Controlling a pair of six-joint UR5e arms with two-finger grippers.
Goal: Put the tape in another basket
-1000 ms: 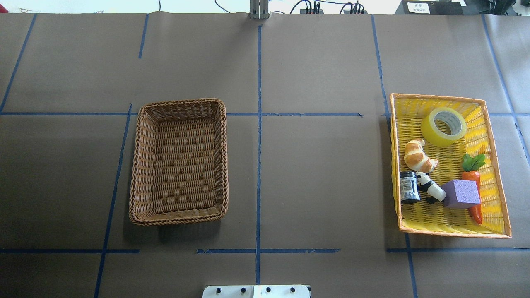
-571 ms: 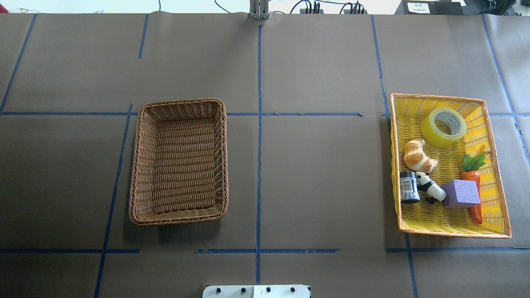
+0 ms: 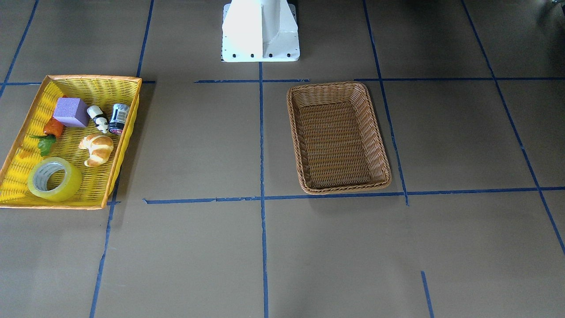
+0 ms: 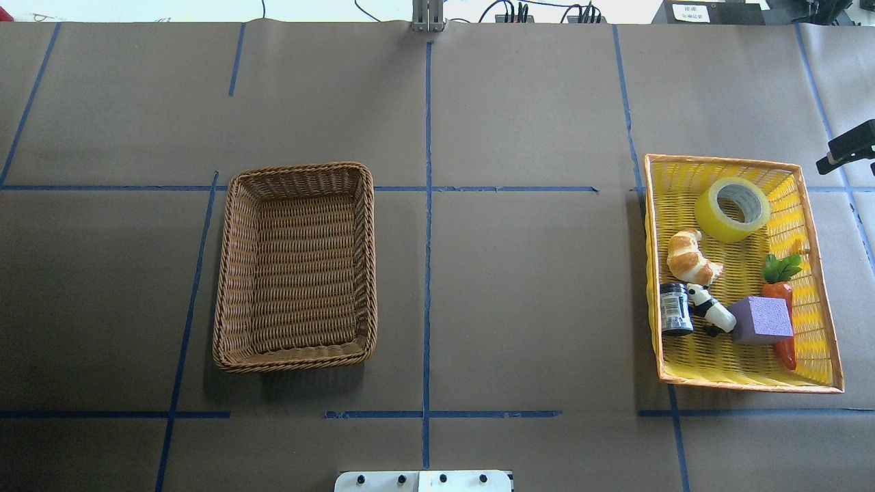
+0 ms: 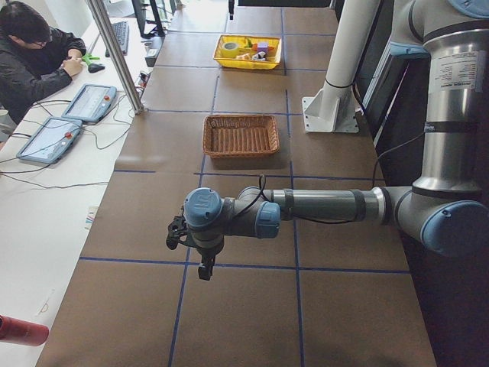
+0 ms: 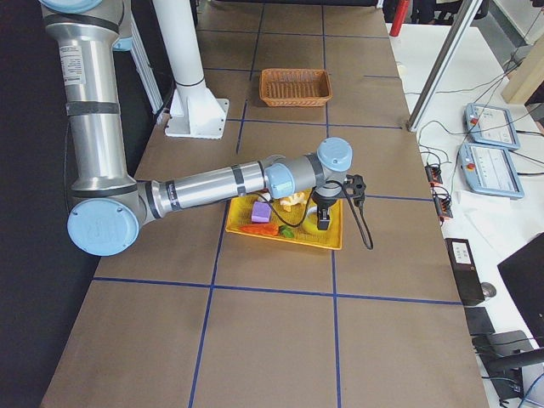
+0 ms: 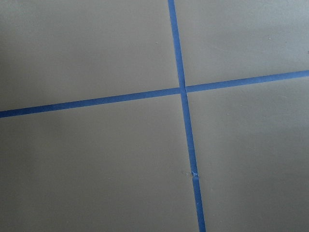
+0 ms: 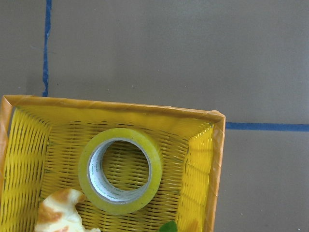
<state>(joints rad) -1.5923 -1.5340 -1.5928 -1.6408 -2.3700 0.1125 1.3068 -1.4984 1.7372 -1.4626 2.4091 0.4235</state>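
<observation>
The yellow-green tape [image 4: 733, 208] lies on its side at the far end of the yellow basket [image 4: 718, 160]. It also shows in the front view [image 3: 54, 179] and in the right wrist view [image 8: 120, 171], seen from straight above, with no fingers in view. The brown wicker basket [image 4: 301, 167] stands empty left of the table's middle [image 3: 344, 191]. My right gripper [image 6: 324, 225] hangs over the yellow basket; I cannot tell its jaws. A black part of that arm [image 4: 847, 147] shows at the overhead view's right edge. My left gripper [image 5: 205, 270] hangs over bare table far from both baskets; I cannot tell its jaws.
The yellow basket also holds a croissant [image 4: 692, 258], a dark jar [image 4: 675, 309], a panda figure [image 4: 711, 311], a purple block [image 4: 761, 320] and a carrot [image 4: 781, 307]. The robot's white base [image 3: 260, 31] stands at the near table edge. Blue tape lines cross the brown table cover.
A black part of my right arm has come into the overhead view at the right edge, beside the yellow basket. The tape and both baskets have not moved.
</observation>
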